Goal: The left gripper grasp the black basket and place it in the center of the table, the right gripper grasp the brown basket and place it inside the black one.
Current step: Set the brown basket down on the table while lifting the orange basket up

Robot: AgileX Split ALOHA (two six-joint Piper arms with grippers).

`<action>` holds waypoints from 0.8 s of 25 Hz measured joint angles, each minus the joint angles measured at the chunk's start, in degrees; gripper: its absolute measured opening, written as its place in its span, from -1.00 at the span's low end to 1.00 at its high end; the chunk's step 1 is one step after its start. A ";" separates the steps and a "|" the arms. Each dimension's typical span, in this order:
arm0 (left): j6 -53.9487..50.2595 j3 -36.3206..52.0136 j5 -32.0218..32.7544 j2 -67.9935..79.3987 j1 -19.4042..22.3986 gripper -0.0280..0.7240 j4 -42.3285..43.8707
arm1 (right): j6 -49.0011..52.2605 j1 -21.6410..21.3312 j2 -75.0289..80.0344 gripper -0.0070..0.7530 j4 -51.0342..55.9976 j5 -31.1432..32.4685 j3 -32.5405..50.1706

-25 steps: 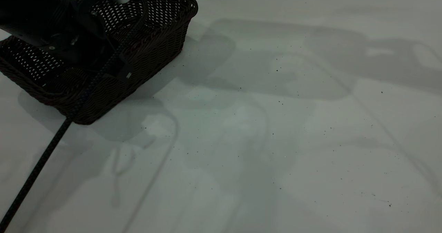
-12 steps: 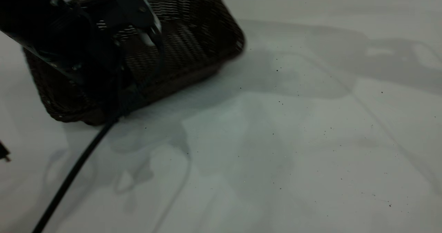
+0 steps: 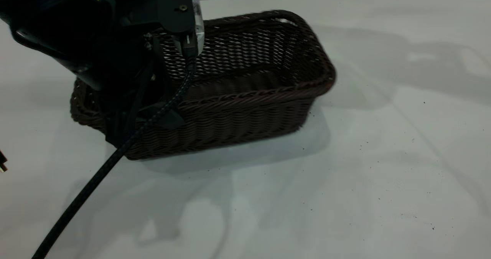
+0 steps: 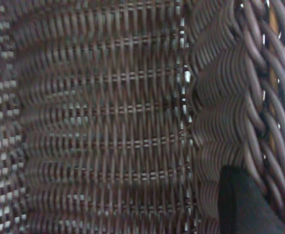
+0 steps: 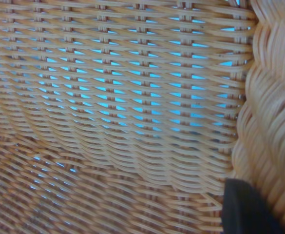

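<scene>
The black basket (image 3: 238,94) sits left of centre on the table (image 3: 383,155), my left gripper (image 3: 134,109) clamped on its braided rim at the left end. My right fingers (image 5: 244,209) pinch the brown basket (image 5: 123,122) by its rim.

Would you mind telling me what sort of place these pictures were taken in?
Probably a lab or test bench for robot handling, not a home. A wide plain white table bears only the black basket, the left gripper and its cable are at the basket's end, and the right wrist view is filled by the brown basket.
</scene>
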 joint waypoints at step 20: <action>10.75 0.00 7.08 -0.33 -0.91 -0.57 -4.48 | -0.41 0.00 0.06 -0.72 0.18 -0.19 0.00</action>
